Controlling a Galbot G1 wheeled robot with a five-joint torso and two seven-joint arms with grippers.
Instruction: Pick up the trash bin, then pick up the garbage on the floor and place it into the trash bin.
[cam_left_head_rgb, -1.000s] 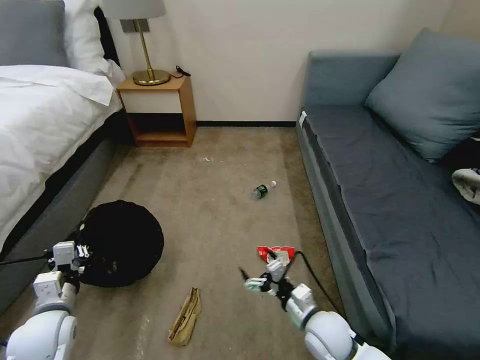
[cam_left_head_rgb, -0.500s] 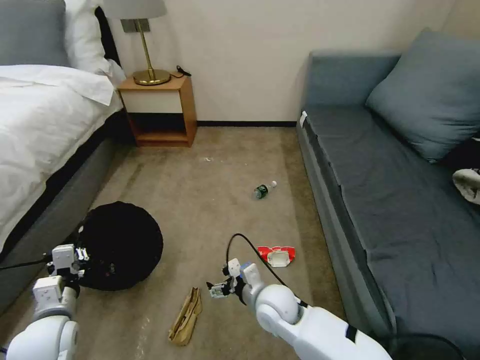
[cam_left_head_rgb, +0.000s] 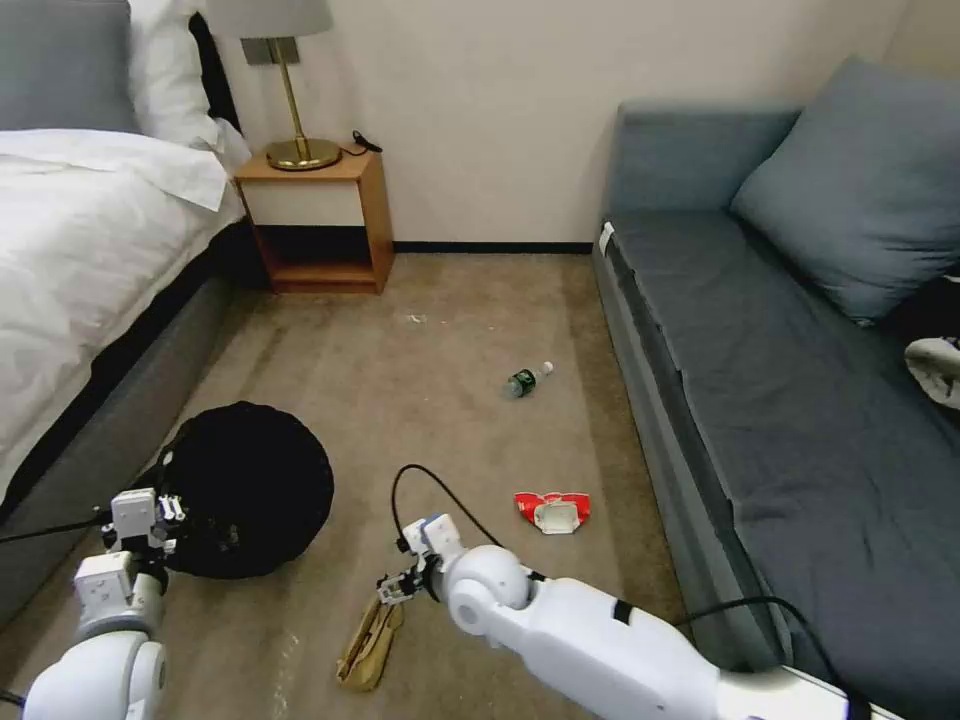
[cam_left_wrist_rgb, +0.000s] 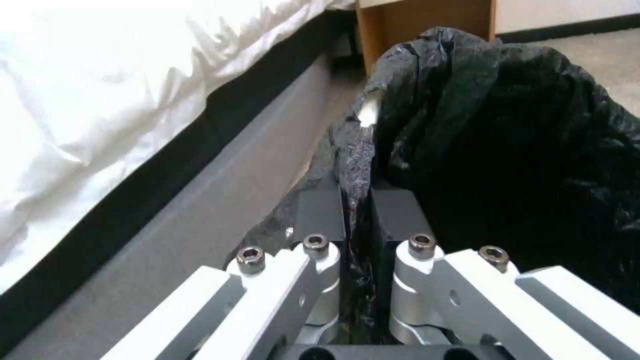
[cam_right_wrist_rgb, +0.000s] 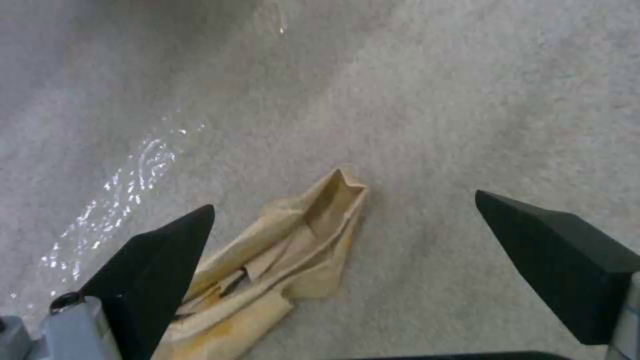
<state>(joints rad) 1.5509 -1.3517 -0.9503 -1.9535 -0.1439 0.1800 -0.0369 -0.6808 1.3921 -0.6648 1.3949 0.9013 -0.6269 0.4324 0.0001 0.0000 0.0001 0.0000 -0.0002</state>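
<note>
The left gripper (cam_left_wrist_rgb: 357, 210) is clenched on the crinkled black liner at the rim of the trash bin (cam_left_head_rgb: 245, 485), which sits by the bed (cam_left_head_rgb: 90, 260) on the robot's left. The right gripper (cam_left_head_rgb: 393, 588) hangs released, jaws wide, just above the upper end of the crumpled tan paper bag (cam_left_head_rgb: 368, 640) on the carpet (cam_left_head_rgb: 440, 420). The risk is in the offset — in the right wrist view the bag (cam_right_wrist_rgb: 287, 260) lies toward one finger (cam_right_wrist_rgb: 157, 270) rather than centred, so a straight closing could nip only a loose fold, or push the flat paper along the pile. The liner could also slip from the left grip. The red-and-white packet (cam_left_head_rgb: 551, 510) and green bottle (cam_left_head_rgb: 523, 380) lie well apart, farther out.
</note>
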